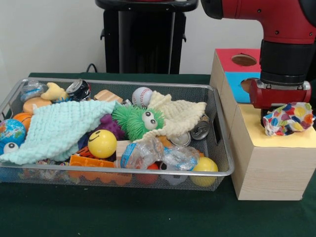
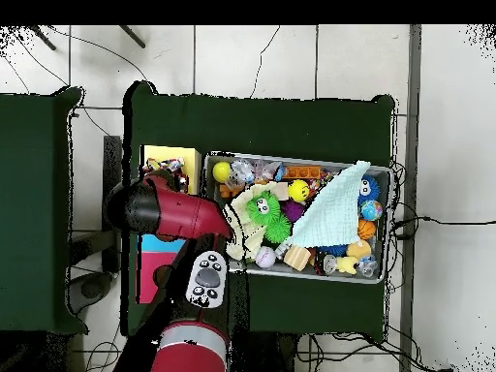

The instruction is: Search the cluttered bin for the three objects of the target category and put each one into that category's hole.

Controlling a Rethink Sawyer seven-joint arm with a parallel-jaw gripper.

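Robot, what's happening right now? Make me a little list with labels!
Arm: above the wooden box, over its yellow section
Gripper: mostly hidden behind a colourful polka-dot cloth, open or shut unclear
Cloth: resting on the yellow top
Other sections: red and blue, each with a hole
Bin: wire mesh, left of the box in the front view
In bin: mint washcloth, green fuzzy toy, yellow smiley ball, baseball

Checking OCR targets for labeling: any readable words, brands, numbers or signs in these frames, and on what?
No text can be read anywhere in either view.
Crushed plastic bottle: blue label, print too blurred to read.
Cans at the back of the wire bin: markings too small to read.
Globe ball: map pattern only, no legible lettering.
Yellow ball: a drawn smiley face, no words.
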